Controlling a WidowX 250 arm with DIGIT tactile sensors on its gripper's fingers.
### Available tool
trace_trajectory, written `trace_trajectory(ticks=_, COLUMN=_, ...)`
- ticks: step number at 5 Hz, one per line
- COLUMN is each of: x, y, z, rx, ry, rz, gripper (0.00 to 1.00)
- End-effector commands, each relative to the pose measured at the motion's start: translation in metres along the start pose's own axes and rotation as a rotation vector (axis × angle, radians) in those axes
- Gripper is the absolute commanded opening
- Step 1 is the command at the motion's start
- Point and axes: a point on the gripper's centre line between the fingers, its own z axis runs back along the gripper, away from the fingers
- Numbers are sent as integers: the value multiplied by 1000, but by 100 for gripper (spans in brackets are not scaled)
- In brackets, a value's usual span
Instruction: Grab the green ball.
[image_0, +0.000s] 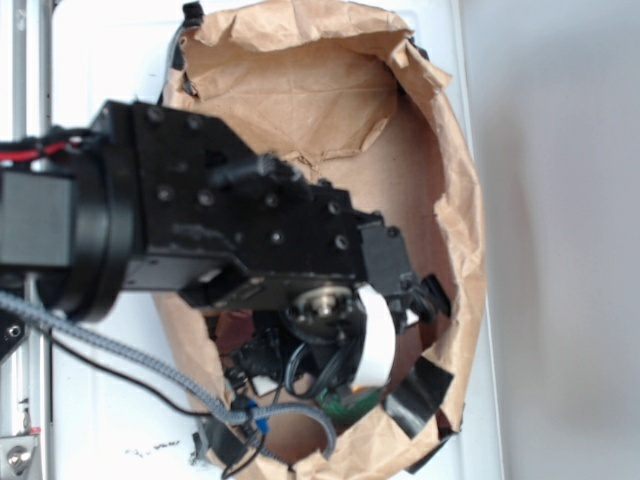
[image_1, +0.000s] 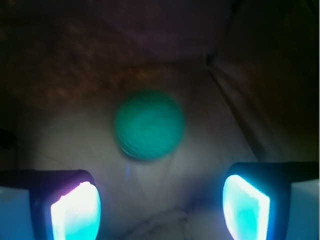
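Note:
The green ball (image_1: 149, 124) is round, teal-green and slightly blurred. It lies on the pale floor inside a brown paper bag (image_0: 300, 90), in the middle of the wrist view. My gripper (image_1: 161, 202) is open. Its two glowing fingers (image_1: 76, 212) stand at the lower left and lower right, and the ball sits ahead of them, centred on the gap and apart from both. In the exterior view the black arm reaches into the bag's mouth, the gripper (image_0: 422, 345) is deep inside, and the ball is hidden behind the arm.
The bag's crumpled paper walls (image_1: 260, 100) close in around the gripper, with a dark fold at the upper right of the wrist view. The bag lies on a white surface (image_0: 550, 200). A braided cable (image_0: 150, 370) hangs below the arm.

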Motion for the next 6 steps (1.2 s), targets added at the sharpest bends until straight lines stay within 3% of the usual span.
trace_trajectory(ticks=1, x=9, y=-2, z=-28, rx=-53, ry=-36, rz=-91, gripper=100)
trace_trajectory(ticks=2, x=10, y=1, z=-39, rx=-96, ry=-45, rz=-79, gripper=100)
trace_trajectory(ticks=3, x=9, y=39, z=-50, rx=-105, ry=-37, rz=-51, gripper=0)
trace_trajectory(ticks=5, x=9, y=44, z=-47, rx=-84, ry=-64, rz=-67, gripper=0)
trace_trajectory(ticks=6, x=8, y=19, z=-25, rx=-49, ry=-95, rz=-72, gripper=0)
